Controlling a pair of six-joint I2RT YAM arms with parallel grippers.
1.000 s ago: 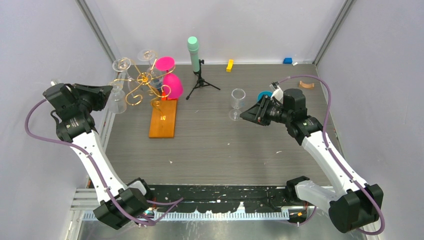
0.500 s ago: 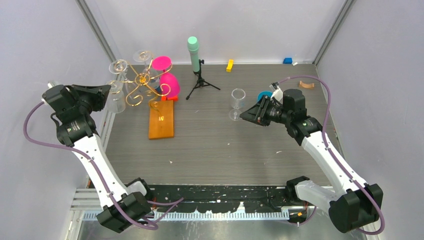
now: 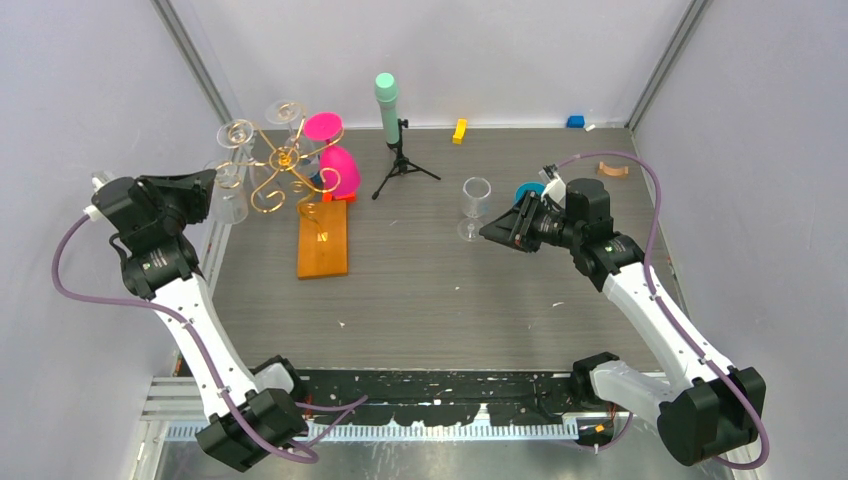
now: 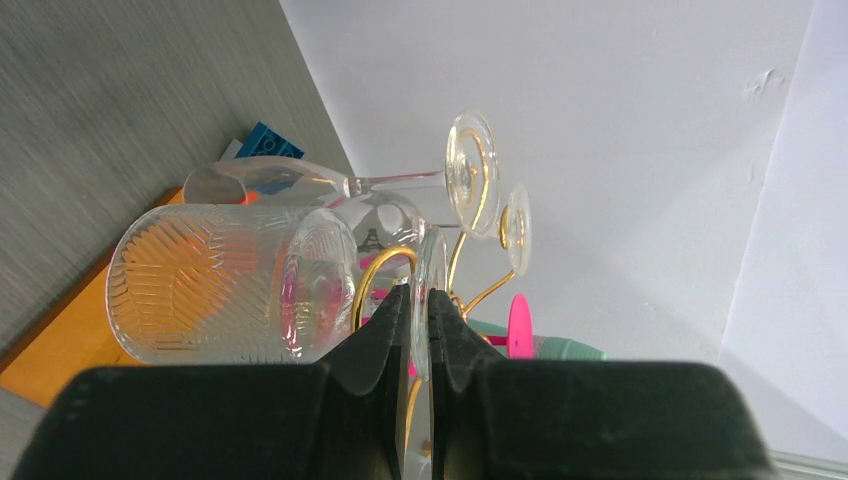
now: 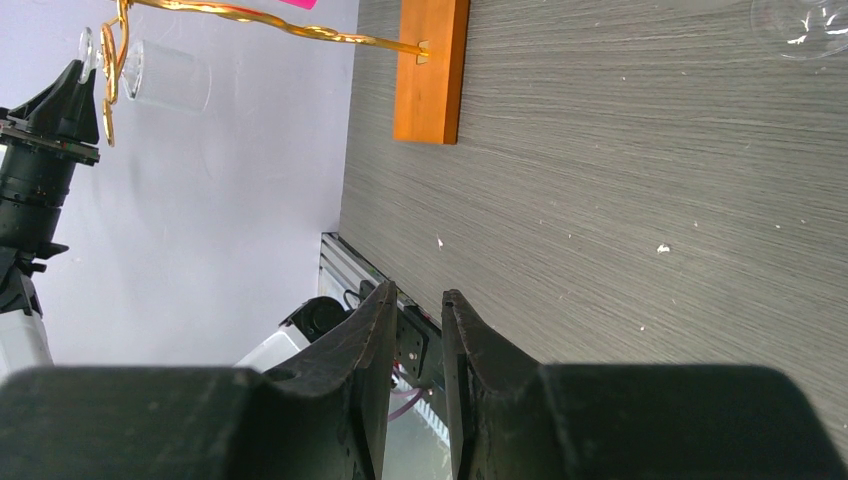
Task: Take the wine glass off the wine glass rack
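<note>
Left gripper (image 4: 430,315): the jaws are closed to a thin slit, clamped on the disc foot of a clear ribbed wine glass (image 4: 225,285). The glass hangs upside down at the far-left edge of the wine glass rack (image 3: 288,160), bowl pointing away from the fingers and stem just beside a gold scroll arm (image 4: 378,268). Whether the stem sits in that scroll cannot be told. The rack stands on its orange base (image 3: 323,240), with one pink glass (image 3: 343,172) on its right side.

Right gripper (image 5: 416,300): the jaws are parted by a narrow gap and hold nothing. It hangs over the grey table (image 5: 620,180), near an upright clear glass (image 3: 476,200).
</note>
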